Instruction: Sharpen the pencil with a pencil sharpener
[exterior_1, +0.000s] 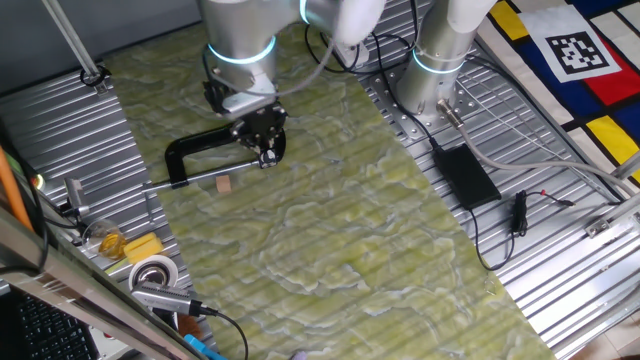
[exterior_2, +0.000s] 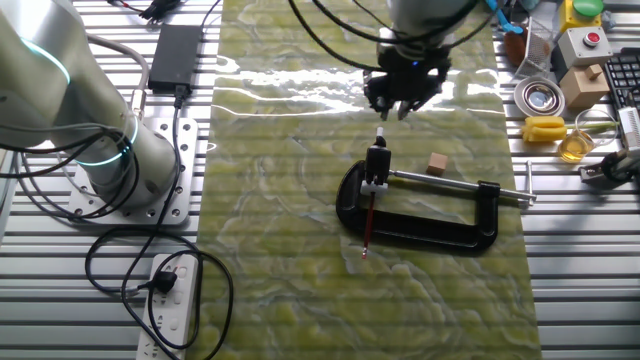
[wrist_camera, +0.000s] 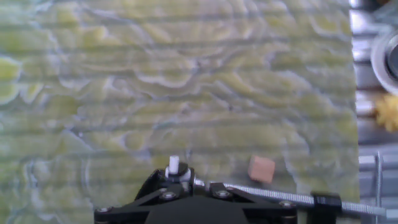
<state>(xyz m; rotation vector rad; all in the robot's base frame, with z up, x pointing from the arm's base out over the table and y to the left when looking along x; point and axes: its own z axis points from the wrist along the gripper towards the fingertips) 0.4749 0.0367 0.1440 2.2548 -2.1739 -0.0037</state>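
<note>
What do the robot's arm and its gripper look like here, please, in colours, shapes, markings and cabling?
The glossy white, rounded cylindrical arm carries a glowing cyan ring at its joint. A second white column with the same cyan ring stands on the ribbed metal plate. The compact black two-finger gripper hangs below a grey wrist block. Black cables loop around the wrist. No lettering is readable.

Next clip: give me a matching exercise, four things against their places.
Things:
1 gripper
2 C-clamp
3 small cube
4 power adapter

Places:
a on the ribbed metal tabletop, near the arm base
b beside the clamp's screw
c black, lying on the green mat
d in the air above the mat

Pairs: 1-d, 2-c, 3-b, 4-a
</note>
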